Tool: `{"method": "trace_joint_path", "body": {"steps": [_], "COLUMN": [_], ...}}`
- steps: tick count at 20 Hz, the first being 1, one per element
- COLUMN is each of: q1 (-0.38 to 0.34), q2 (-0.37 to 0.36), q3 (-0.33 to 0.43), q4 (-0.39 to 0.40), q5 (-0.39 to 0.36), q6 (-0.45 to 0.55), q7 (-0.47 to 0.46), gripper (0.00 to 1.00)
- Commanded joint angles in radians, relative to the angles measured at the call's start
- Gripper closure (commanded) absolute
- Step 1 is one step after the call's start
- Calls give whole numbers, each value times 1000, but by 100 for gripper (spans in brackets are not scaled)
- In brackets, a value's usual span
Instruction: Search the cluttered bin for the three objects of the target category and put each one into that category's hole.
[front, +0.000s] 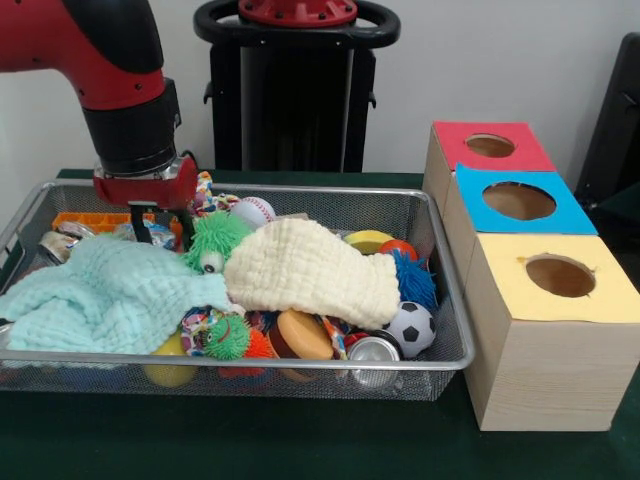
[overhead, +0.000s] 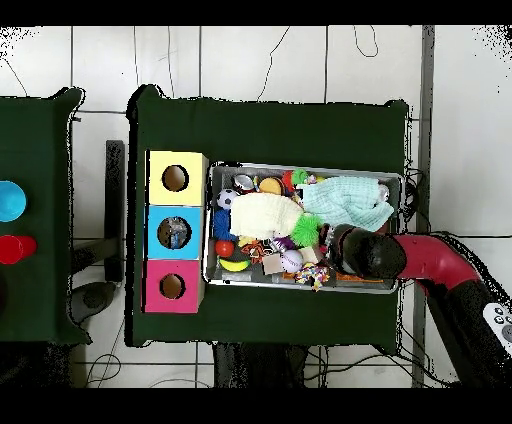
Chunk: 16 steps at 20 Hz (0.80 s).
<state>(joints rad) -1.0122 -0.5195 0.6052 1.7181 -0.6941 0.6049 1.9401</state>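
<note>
One mesh bin (front: 440, 290), two cloths (front: 310, 268), three holed boxes (front: 545, 340), two green fuzzy toys (front: 216, 238)

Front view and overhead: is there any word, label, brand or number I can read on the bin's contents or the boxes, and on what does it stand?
No readable text in either view.
Boxes: the red, blue and yellow tops are plain, with no words or numbers.
Can: any print on it is too small to read.
Patterned wrappers: a coloured pattern shows, but no legible words.
Gripper: no marking can be read.

A green cloth (front: 300, 450) covers the table; a second green table (overhead: 30, 200) holds cups.
</note>
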Motion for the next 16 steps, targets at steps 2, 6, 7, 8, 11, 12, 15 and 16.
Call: {"method": "trace_joint_path", "body": {"steps": [2,6,7,8,11,12,15,16], "q1": [-15,15,19,22,35,33,25,27], "q2": [29,7,2,-2,-22,-23,-15,-16], "q3": [144,76,64,51,10,5,-5,-12], "q4": [-129,-154,-156,-157,-152,-144,-120,-115], "q5": [-24,-76,-83,-89,-109,-114,-131,-141], "q6": [-31,58,78,97,152,160,164,164], "q7": [-263,-285,-292,-299,-313,-315,-312,-305], "gripper": [0,0,0,0,0,0,0,0]}}
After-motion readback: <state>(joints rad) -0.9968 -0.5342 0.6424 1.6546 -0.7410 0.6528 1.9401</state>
